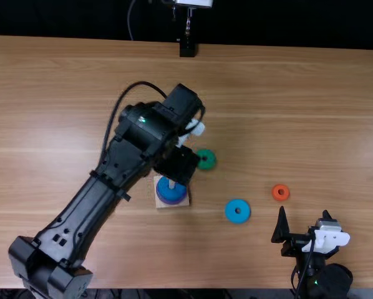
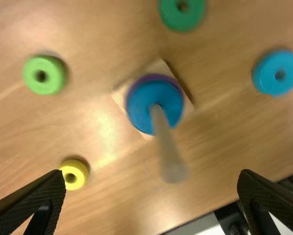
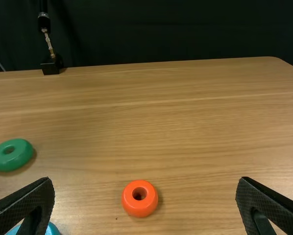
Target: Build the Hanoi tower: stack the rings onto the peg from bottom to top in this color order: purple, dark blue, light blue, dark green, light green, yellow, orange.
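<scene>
Both arms' jaws stand open, with the dark blue ring (image 1: 165, 187) over the purple ring (image 1: 171, 200) on the peg (image 1: 171, 184).
Top view: the left gripper (image 1: 179, 163) hangs beside the peg's wooden base (image 1: 164, 204), the dark green ring (image 1: 206, 160) just to its right; the right gripper (image 1: 304, 210) has the orange ring (image 1: 280, 192) just ahead of its jaws and the light blue ring (image 1: 237, 211) to their left. Left wrist view: jaws wide apart, the peg's top between them—yellow ring (image 2: 74, 175) close by one fingertip, light green ring (image 2: 44, 75) farther out past it. Right wrist view: jaws wide apart too—orange ring ahead of the gap, light blue ring partly showing beside one finger, dark green ring farther off.
</scene>
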`<action>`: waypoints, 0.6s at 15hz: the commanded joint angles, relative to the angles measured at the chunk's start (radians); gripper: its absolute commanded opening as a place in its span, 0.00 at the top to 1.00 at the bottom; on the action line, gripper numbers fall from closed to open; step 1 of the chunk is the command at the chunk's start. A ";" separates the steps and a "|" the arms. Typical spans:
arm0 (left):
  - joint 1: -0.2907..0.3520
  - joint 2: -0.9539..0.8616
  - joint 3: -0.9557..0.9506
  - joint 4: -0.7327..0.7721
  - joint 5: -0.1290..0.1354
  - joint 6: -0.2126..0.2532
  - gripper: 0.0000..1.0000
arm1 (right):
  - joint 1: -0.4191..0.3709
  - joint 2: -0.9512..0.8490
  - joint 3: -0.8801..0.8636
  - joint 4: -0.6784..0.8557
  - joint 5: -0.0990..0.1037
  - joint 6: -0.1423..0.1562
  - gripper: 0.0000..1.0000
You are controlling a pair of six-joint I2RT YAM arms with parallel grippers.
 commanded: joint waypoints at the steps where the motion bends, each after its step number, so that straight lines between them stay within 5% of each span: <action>1: 0.064 -0.054 0.042 0.001 -0.003 -0.002 0.00 | -0.008 -0.007 -0.068 -0.071 0.015 0.002 0.00; 5: 0.242 -0.212 -0.032 0.080 -0.017 -0.011 0.00 | -0.008 -0.007 -0.068 -0.071 0.015 0.002 0.00; 9: 0.399 -0.479 -0.445 0.454 -0.015 -0.011 0.00 | -0.010 -0.007 -0.068 -0.071 0.015 0.002 0.00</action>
